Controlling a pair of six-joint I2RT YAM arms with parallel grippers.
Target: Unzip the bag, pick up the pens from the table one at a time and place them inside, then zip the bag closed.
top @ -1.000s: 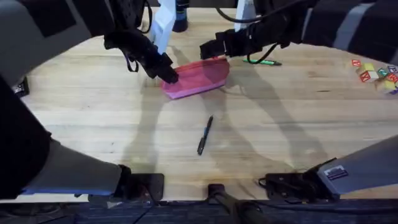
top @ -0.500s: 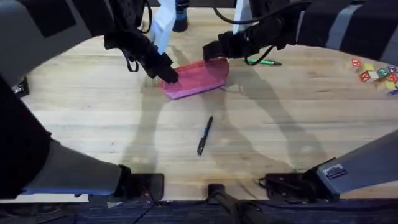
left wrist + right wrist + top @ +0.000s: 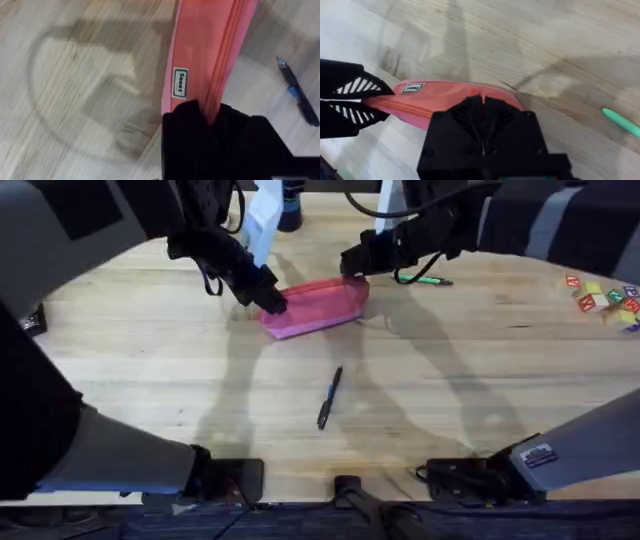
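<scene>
Black-and-blue pen (image 3: pixel 329 397) lying nearest on tabletop (image 3: pixel 150 370), well apart from bag; slim, light, best pinched mid-barrel. Farther back, pink bag (image 3: pixel 315 305) resting on its base, zipper up; judged soft, light fabric, apt to slide or bunch unless one end pinned. Left gripper (image 3: pixel 270 302) fingers clenched on bag's left end beside label (image 3: pixel 180 82). Right gripper (image 3: pixel 352 264) fingers closed at bag's far right end on zipper line, presumably on pull. Green pen (image 3: pixel 422 279) beyond, near right arm.
</scene>
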